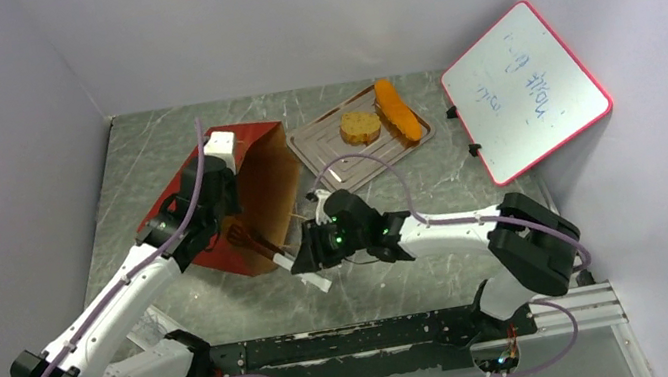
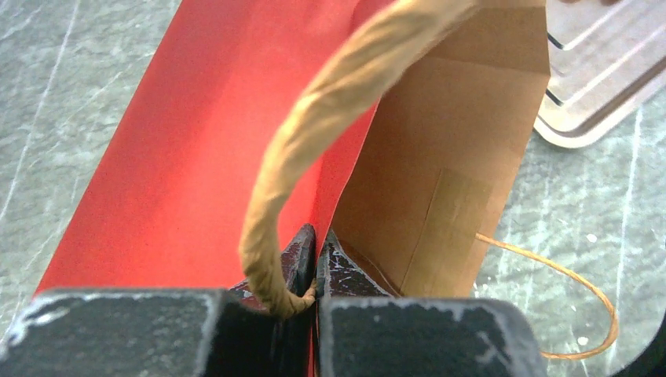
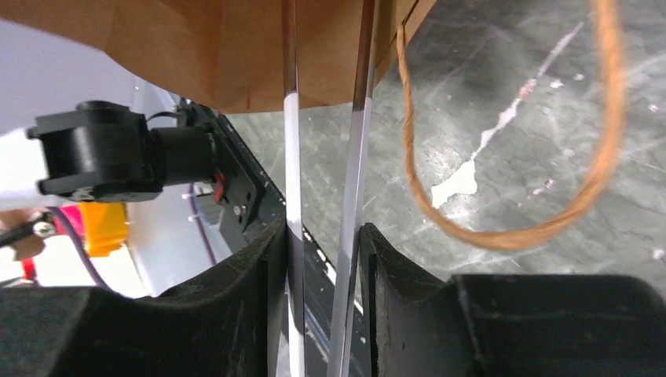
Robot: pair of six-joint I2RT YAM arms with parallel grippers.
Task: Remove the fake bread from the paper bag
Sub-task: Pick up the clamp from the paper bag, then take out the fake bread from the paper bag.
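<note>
The red paper bag (image 1: 246,139) lies on its side, its brown inside (image 1: 273,180) facing right. My left gripper (image 1: 211,184) is shut on the bag's upper rim (image 2: 196,141), its fingertips (image 2: 316,245) pinching the wall beside a cord handle (image 2: 314,102). My right gripper (image 1: 306,254) is at the bag's mouth, shut on thin metal tongs (image 3: 292,157) whose two arms run between its fingers (image 3: 323,236) into the bag (image 3: 220,47). The tongs' tips (image 1: 240,233) are inside the bag; what they touch is unclear. Two pieces of fake bread, a slice (image 1: 361,126) and a long loaf (image 1: 398,111), lie on the tray.
A grey metal tray (image 1: 347,168) sits just right of the bag. A pink-framed whiteboard (image 1: 523,98) leans at the far right. The bag's other cord handle (image 3: 510,236) loops over the table by my right gripper. A white paper slip (image 1: 146,330) lies near the left arm's base.
</note>
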